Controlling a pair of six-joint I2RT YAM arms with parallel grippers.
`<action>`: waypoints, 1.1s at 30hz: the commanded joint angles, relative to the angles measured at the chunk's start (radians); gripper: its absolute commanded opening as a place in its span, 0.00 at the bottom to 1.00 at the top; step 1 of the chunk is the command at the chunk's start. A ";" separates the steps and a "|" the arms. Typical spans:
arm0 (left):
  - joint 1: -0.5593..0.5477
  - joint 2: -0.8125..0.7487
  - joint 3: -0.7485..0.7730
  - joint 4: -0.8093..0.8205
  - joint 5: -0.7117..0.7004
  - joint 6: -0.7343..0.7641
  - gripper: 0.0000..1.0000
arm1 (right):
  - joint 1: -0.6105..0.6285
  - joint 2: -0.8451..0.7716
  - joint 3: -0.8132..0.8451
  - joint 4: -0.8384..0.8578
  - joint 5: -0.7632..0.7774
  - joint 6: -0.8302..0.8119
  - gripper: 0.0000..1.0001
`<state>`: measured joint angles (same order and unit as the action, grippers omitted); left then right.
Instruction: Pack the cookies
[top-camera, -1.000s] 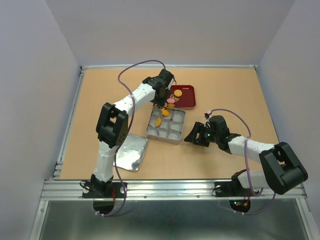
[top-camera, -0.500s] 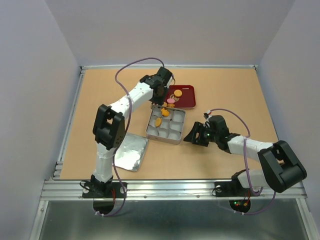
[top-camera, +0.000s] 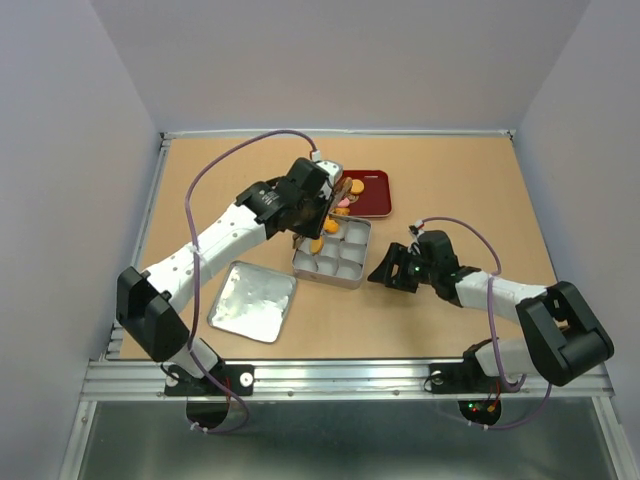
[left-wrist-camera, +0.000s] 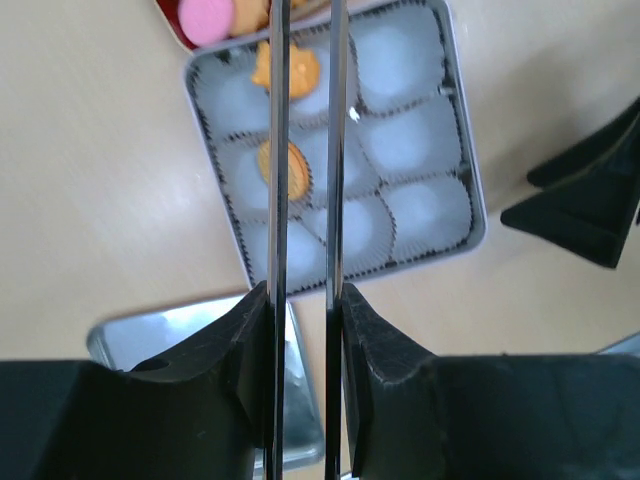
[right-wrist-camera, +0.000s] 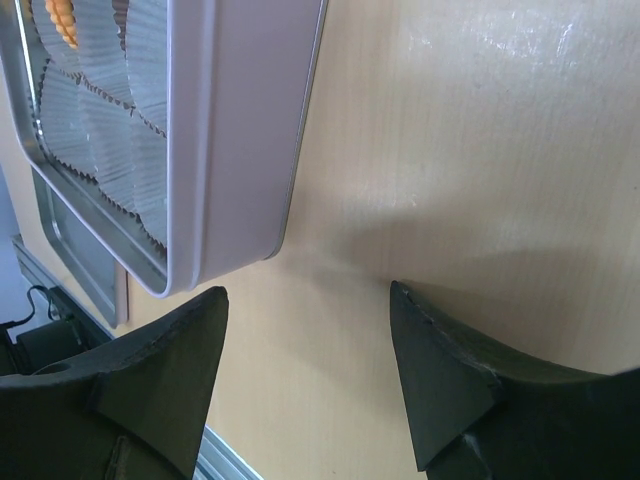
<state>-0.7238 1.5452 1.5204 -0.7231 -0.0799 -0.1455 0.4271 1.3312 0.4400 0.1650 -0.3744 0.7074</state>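
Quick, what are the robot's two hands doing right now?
Left gripper: slightly open, holding something.
Right gripper: wide open, holding nothing.

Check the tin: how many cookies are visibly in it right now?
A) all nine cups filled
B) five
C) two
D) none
C: the left wrist view shows just an orange flower-shaped cookie and an orange round cookie inside the silver tin; the other paper cups in sight are empty.
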 joint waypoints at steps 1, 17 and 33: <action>-0.029 -0.075 -0.104 0.042 0.023 -0.077 0.30 | -0.008 0.016 -0.009 0.007 0.015 -0.002 0.71; -0.138 -0.168 -0.318 0.136 0.178 -0.140 0.24 | -0.022 0.033 -0.009 0.011 -0.004 0.001 0.71; -0.172 -0.211 -0.448 0.142 0.100 -0.204 0.31 | -0.030 0.036 -0.014 0.016 -0.017 0.003 0.71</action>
<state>-0.8906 1.3563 1.0832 -0.6117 0.0616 -0.3325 0.4049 1.3506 0.4400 0.1864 -0.4007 0.7151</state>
